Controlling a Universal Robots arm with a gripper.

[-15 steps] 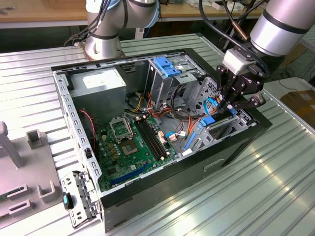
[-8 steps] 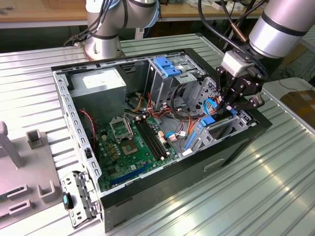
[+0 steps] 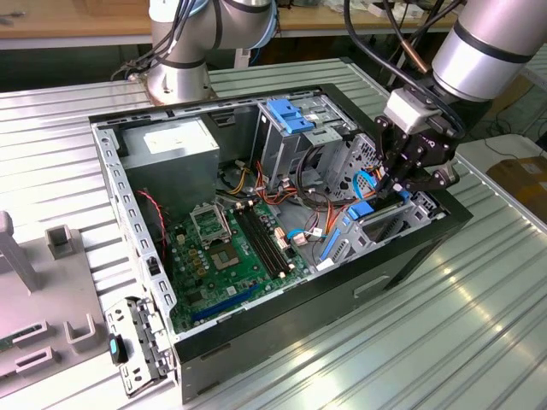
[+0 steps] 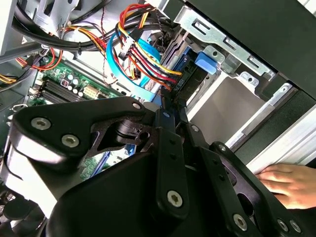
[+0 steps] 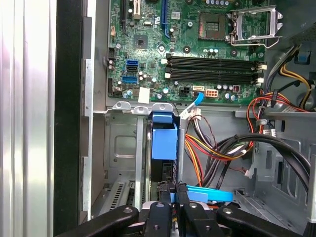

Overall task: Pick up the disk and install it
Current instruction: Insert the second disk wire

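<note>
standing on edge in the metal drive bay, the black hard disk with blue plastic rails (image 5: 163,148) is pinched by the black gripper (image 5: 172,197).

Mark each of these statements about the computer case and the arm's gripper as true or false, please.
1. The gripper is down inside the open computer case. True.
2. The disk, with its blue carrier, stands on edge in a metal bay in the first wrist view. True.
3. The case's side panel is closed. False: it is open and the green motherboard shows.
4. A person's hand shows in the second wrist view. True.
5. The memory slots are white. False: they are black.
</note>
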